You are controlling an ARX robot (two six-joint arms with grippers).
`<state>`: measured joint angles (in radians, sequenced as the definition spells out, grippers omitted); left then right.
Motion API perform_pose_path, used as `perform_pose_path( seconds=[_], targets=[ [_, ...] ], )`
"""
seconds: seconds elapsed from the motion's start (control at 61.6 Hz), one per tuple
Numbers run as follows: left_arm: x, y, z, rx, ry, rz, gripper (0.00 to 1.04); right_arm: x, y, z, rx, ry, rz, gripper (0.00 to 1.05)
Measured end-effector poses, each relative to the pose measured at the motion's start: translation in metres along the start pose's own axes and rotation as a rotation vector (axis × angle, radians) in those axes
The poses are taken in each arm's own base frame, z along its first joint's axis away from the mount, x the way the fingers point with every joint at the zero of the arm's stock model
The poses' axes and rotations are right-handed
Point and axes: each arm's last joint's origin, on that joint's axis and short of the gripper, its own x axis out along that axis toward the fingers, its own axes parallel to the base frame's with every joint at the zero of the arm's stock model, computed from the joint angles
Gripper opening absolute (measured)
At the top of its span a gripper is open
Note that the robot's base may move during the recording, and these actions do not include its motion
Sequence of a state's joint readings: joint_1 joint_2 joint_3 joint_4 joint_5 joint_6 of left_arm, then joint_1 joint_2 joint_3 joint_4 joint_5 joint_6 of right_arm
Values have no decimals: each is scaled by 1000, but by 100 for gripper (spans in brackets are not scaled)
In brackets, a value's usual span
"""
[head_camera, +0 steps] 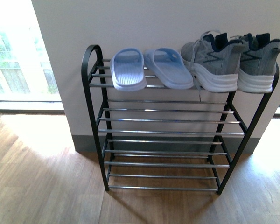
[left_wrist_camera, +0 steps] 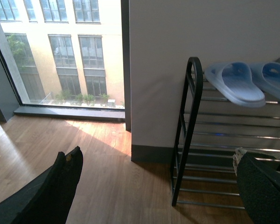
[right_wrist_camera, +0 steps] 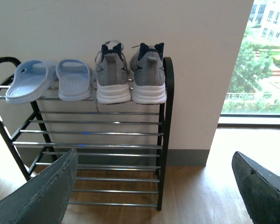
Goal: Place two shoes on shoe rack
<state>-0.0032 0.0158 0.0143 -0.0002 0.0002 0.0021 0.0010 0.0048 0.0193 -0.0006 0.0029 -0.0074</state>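
Right claw (right_wrist_camera: 154, 186) apart, empty; grey white-soled shoes (right_wrist_camera: 129, 74) seemingly paired atop rack (right_wrist_camera: 165, 140).

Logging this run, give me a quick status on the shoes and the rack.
Both hands open, holding nothing: left hand, right hand. Two shoes sit on the shoe rack top tier, beside blue slippers. Nothing in the way.

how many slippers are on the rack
2. Both light blue slippers lie on the top tier of the shoe rack, left of the grey sneakers: one nearest the left end, the other beside it.
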Motion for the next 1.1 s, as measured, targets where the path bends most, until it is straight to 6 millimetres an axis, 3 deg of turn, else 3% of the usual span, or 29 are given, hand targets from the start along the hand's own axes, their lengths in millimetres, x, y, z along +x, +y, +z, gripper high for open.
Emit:
perform_pose_path(
  seconds=[1.103],
  targets=[
    [0,0,0,0,0,0,95,0,0,0,0,-1,3,96]
  ],
)
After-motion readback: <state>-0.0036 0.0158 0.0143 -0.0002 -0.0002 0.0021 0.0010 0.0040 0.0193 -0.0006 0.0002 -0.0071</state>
